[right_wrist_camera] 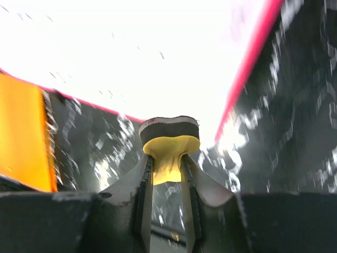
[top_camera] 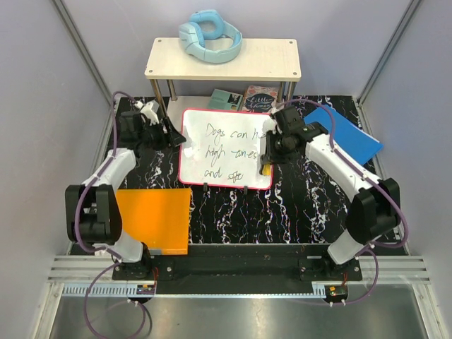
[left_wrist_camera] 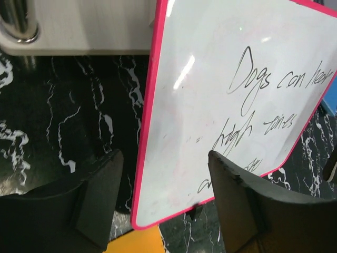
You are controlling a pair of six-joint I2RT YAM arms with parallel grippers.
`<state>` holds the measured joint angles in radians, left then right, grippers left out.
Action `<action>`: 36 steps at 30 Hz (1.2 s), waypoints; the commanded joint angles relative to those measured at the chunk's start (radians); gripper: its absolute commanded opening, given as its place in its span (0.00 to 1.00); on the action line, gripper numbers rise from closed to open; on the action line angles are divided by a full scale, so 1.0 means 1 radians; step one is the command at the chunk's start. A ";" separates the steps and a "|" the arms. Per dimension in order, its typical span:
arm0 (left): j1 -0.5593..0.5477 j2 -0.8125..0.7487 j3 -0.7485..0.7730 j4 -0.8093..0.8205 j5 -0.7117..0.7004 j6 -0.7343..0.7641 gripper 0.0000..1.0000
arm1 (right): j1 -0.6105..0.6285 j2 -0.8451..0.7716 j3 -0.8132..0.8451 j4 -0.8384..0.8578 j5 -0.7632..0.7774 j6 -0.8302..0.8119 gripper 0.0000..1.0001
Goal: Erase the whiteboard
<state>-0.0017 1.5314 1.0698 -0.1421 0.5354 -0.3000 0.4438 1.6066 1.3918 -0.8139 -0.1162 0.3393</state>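
Right gripper (right_wrist_camera: 166,162) pinching a yellow eraser (right_wrist_camera: 169,138), dark pad just above the whiteboard (right_wrist_camera: 131,52) corner, orange sheet (right_wrist_camera: 23,132) left of it.

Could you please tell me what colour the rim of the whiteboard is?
Bright pinkish red. The rim of the whiteboard shows best in the left wrist view.

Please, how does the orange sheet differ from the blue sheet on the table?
The orange sheet lies at the near left; the blue sheet lies at the far right. The orange sheet sits square to the mat's edges; the blue sheet is turned at an angle. Both are flat, plain sheets lying on the black marbled mat.
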 commanded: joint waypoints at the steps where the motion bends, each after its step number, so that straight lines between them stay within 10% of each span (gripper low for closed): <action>1: 0.025 0.065 0.024 0.238 0.156 -0.040 0.71 | -0.004 0.082 0.102 0.149 -0.068 -0.042 0.00; 14: 0.031 0.231 0.003 0.426 0.296 -0.105 0.72 | -0.002 0.158 0.142 0.305 0.069 -0.040 0.00; 36: 0.029 0.300 0.007 0.454 0.347 -0.113 0.01 | -0.002 0.142 0.052 0.269 0.280 -0.032 0.00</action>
<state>0.0341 1.8038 1.0603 0.3084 0.9188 -0.4614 0.4438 1.7721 1.4509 -0.5270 0.1169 0.3134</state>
